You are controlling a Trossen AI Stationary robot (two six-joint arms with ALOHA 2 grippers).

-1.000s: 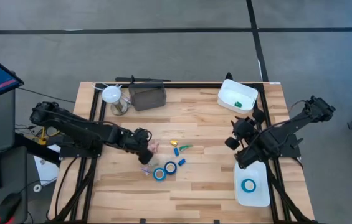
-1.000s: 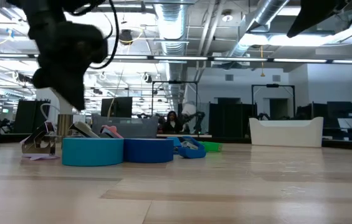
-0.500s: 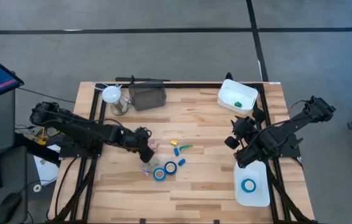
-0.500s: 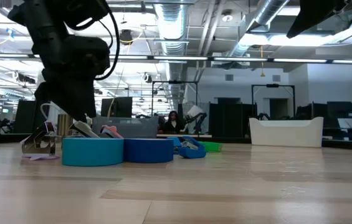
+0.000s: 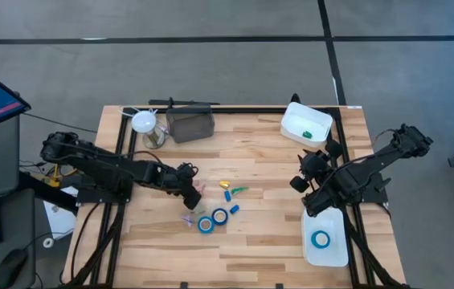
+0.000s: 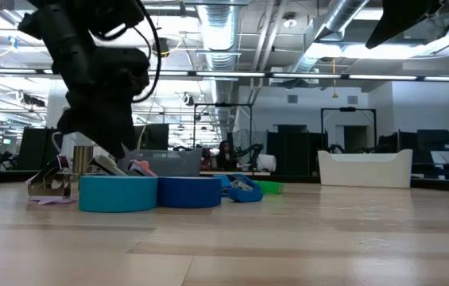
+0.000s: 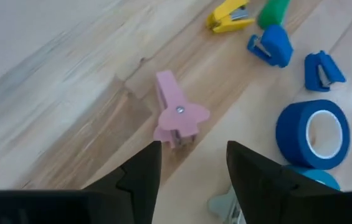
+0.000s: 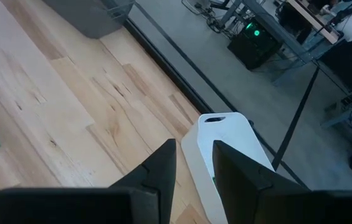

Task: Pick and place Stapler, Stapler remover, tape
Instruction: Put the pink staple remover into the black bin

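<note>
A pink staple remover [image 7: 177, 118] lies flat on the wooden table [image 5: 275, 233], just ahead of my left gripper [image 7: 191, 149], which hangs open low over it [image 5: 191, 189]. Its fingers stand short of the remover, one to each side. Two blue tape rolls [image 5: 205, 224] [image 5: 220, 216] lie flat nearby. A small yellow stapler [image 7: 230, 15], a green piece [image 7: 274, 11] and two small blue pieces [image 7: 270, 46] [image 7: 324, 70] lie beyond. My right gripper [image 5: 300, 181] waits raised at the table's right, open [image 8: 194, 149], with nothing between its fingers.
A white tray [image 5: 335, 255] at the near right holds a blue tape roll [image 5: 321, 238]. A white bin [image 5: 306, 124] with a green piece stands at the far right. A grey box [image 5: 190, 125] and a white lamp-like object [image 5: 144, 122] stand at the far edge. A pale clear piece [image 5: 188, 217] lies beside the rolls.
My left gripper has come down closer to the table and shifted slightly toward the table's right edge, nearer the pink staple remover. Nothing on the table has moved.
</note>
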